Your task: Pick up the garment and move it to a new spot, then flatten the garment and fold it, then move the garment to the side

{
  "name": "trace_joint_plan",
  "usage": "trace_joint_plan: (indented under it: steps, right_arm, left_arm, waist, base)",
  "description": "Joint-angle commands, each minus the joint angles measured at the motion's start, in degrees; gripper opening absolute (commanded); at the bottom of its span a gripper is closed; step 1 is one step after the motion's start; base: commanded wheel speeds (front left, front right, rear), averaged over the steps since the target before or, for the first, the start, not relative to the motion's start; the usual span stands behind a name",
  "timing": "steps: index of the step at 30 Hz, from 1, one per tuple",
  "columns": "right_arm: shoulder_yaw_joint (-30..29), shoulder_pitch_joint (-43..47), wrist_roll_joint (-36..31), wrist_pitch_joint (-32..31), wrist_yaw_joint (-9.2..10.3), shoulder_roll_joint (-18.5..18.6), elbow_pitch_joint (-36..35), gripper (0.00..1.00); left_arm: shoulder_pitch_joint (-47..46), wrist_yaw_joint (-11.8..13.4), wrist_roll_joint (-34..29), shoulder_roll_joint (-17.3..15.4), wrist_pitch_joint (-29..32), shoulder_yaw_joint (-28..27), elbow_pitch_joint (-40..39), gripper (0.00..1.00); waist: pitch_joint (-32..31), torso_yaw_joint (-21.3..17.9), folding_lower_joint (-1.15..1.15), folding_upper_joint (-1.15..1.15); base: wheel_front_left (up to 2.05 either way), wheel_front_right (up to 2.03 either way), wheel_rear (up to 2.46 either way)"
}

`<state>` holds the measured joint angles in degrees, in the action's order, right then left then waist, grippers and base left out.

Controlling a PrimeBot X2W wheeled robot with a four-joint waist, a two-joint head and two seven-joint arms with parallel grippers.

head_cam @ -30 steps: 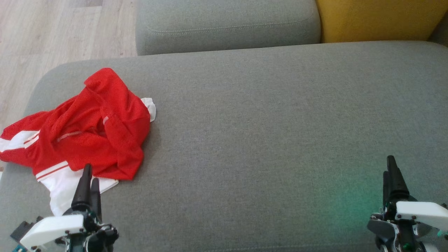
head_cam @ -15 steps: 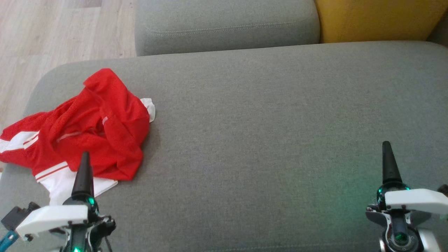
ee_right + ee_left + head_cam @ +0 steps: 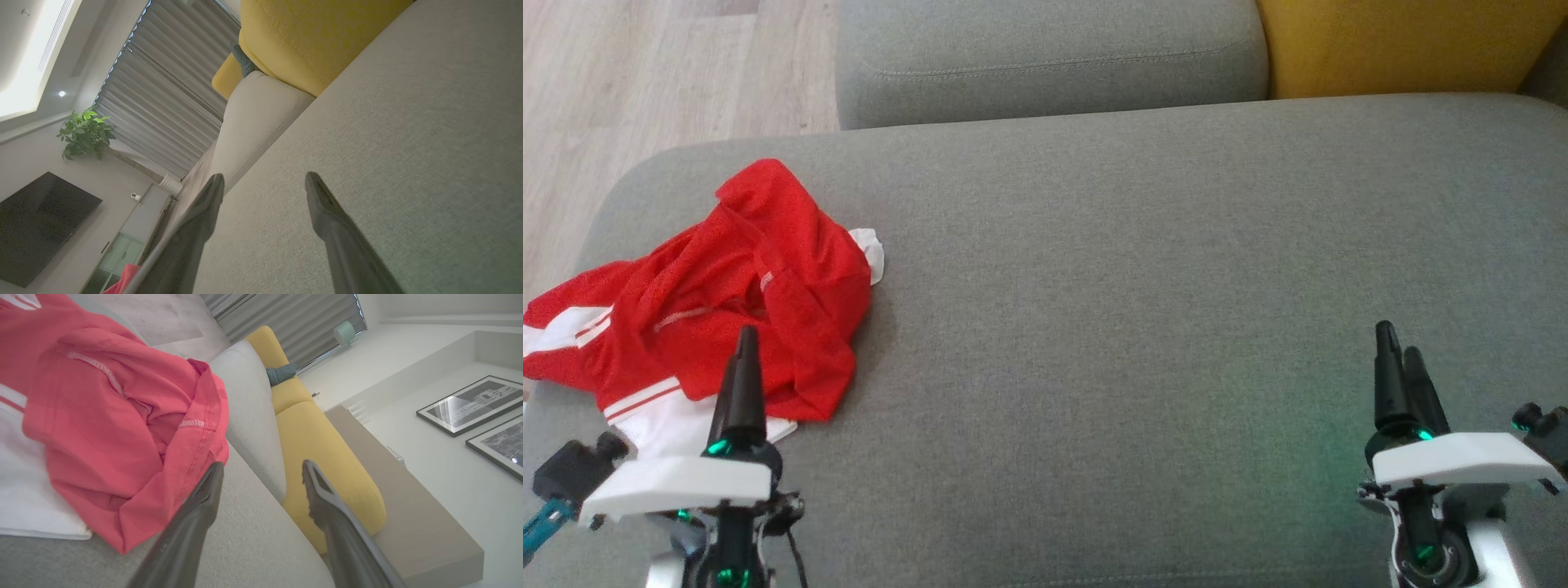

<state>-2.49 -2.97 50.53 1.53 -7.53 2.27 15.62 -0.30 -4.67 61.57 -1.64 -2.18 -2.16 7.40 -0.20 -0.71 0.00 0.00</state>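
Your left gripper (image 3: 745, 339) hangs wide open and empty just beside the near edge of the garment (image 3: 727, 294), crumpled at the sofa's (image 3: 1135, 327) left end, while your right gripper (image 3: 1398, 341), equally open and empty, hovers well apart.

- We're in a home, and it looks like a living room: a broad grey sofa (image 3: 1143, 269) runs across the head view, with a grey back cushion (image 3: 1045, 57) behind.
- A yellow cushion (image 3: 1396, 45) sits beside the grey one, and there's pale wood floor (image 3: 645, 73) off to the left.
- The right wrist view gives us long pleated curtains (image 3: 163, 94), a leafy potted plant (image 3: 85, 132), a dark wall television (image 3: 39, 226) and a low cabinet (image 3: 135, 228) near it.
- The left wrist view shows framed black-and-white pictures (image 3: 470, 404) on a white wall.
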Motion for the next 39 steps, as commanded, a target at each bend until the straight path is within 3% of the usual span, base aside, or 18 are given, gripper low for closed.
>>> trace_joint_plan:
  steps: [1, 20, 39]
  right_arm:
    - [1.0, -3.3, -2.8, 1.0, 0.02, 0.4, -2.5, 1.0]
    - [5.5, -3.6, -19.1, 4.5, 0.02, 0.4, -4.8, 1.0]
    - [8.1, -3.5, -35.6, 7.9, 0.03, 0.5, -6.0, 1.0]
  left_arm:
    - [-3.0, 0.4, -2.7, -0.8, -0.7, 0.0, -2.8, 1.0]
    - [-2.5, 3.1, -24.0, -2.2, -3.8, 4.9, -5.7, 1.0]
    - [-3.3, 9.7, -41.0, -7.9, -7.2, 15.0, -5.4, 1.0]
  waist:
    - [0.0, 0.0, 0.0, 0.0]
    - [0.3, -0.5, 0.0, 0.0]
    - [0.2, -1.0, 0.0, 0.0]
  base:
    - [0.0, 0.0, 0.0]
    - [0.0, 0.0, 0.0]
    - [0.0, 0.0, 0.0]
